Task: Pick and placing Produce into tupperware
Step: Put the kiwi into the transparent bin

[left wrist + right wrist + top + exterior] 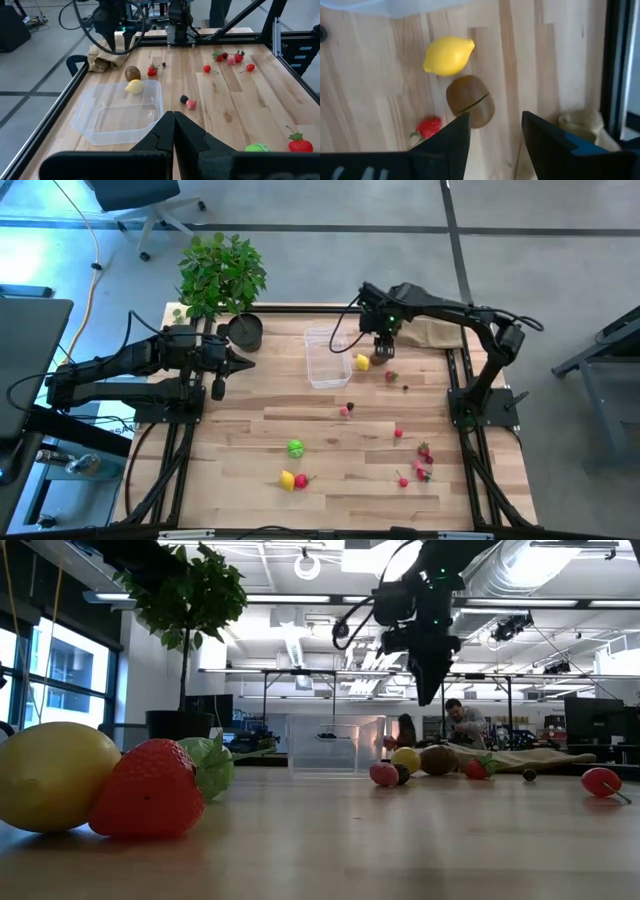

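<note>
Right tool (pixel 492 135), released, hangs over the kiwi (pixel 470 101) beside a lemon (pixel 448 55) at the tub's (pixel 326 358) three o'clock; left tool (pixel 243 361) clenched at its nine

The table (pixel 330 470) is pale wood in jointed strips, smooth, with a soft sheen and visible grain. The tub (pixel 120 117) is clear plastic, thin-walled, slightly frosted, catching light along its rim. The lemon (pixel 448 55) looks like smooth matt plastic with an even yellow skin. The kiwi (pixel 470 101) has a dull brown, faintly fuzzy-looking surface with a slit across it. The strawberry (pixel 150 790) is glossy red and dimpled. The bag (pixel 107 57) is tan cloth, matt and creased. The right gripper (pixel 495 137) has fingers of matt black plastic. The frame (pixel 285 30) around the table is dark metal.
</note>
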Robot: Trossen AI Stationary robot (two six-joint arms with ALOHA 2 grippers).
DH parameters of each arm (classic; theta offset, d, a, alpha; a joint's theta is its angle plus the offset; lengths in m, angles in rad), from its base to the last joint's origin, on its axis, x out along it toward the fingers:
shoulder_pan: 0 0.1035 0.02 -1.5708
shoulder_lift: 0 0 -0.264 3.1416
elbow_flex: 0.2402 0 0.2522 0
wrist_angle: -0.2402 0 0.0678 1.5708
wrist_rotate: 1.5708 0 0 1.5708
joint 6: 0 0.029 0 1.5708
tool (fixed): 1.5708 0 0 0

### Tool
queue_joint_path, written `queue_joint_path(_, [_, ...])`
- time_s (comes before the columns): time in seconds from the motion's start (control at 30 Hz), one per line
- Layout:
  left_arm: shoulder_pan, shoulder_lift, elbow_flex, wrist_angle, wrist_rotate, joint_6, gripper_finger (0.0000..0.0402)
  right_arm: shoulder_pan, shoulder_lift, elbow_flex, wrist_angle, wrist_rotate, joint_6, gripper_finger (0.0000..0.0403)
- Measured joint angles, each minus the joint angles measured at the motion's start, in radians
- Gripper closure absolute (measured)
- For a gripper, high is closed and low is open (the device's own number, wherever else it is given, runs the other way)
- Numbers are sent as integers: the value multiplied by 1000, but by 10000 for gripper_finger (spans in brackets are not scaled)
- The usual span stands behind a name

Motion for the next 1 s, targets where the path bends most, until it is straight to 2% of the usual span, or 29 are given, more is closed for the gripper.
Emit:
queue_joint_path(0.27, [0,0,0,0,0,0,401,-2,1,-57,-8,16,-5,167])
queue_joint_path(0.4, [0,0,0,0,0,0,401,-7,1,-95,15,2,-54,148])
queue_joint_path(0.73, [0,0,0,0,0,0,401,-9,12,-140,79,-17,-107,145])
queue_joint_path(1.0, [0,0,0,0,0,0,401,-8,87,-139,86,-48,-110,145])
